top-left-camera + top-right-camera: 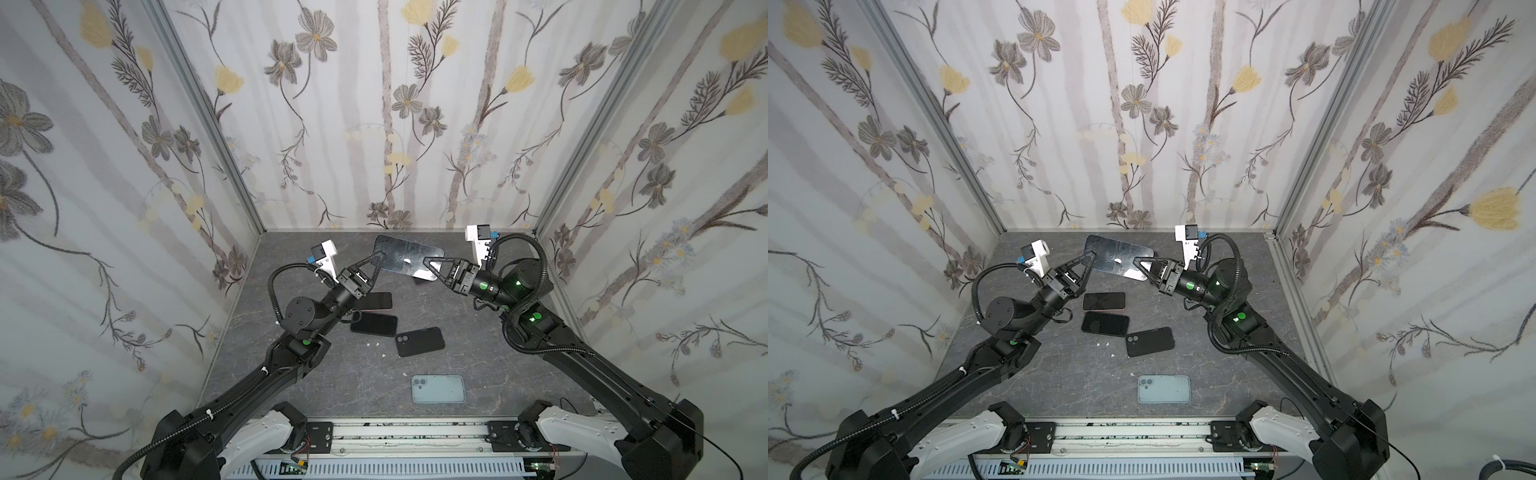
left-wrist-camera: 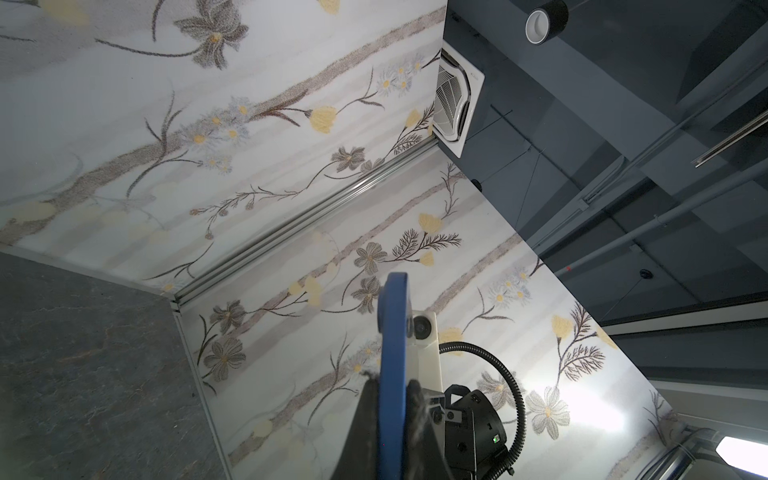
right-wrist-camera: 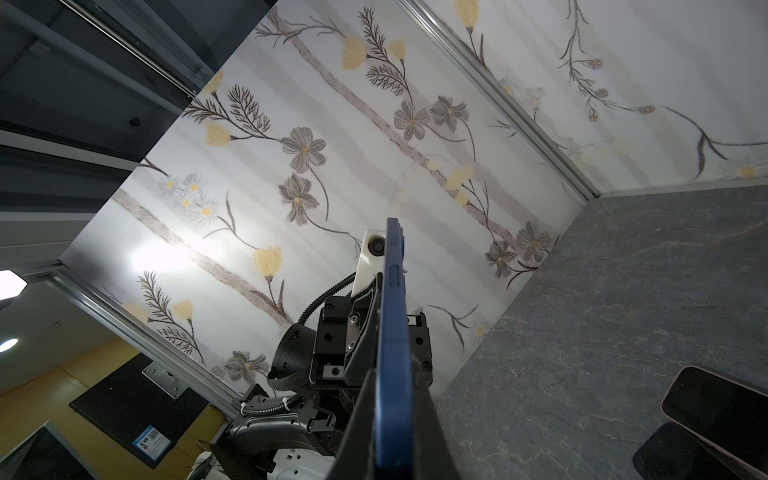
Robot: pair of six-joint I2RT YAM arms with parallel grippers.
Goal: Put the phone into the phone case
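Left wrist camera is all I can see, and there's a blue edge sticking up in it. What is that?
Observer: It is the rim of a phone. Both top views show it lifted clear of the table.
Operator: Who's holding it?
Observer: The right gripper is shut on one end. The left gripper has fingers either side of the other end, but I cannot tell if it grips.
Operator: Where's a case for it?
Observer: What looks like a black case lies flat on the table, nearer the robot than the phone, and neither gripper touches it.
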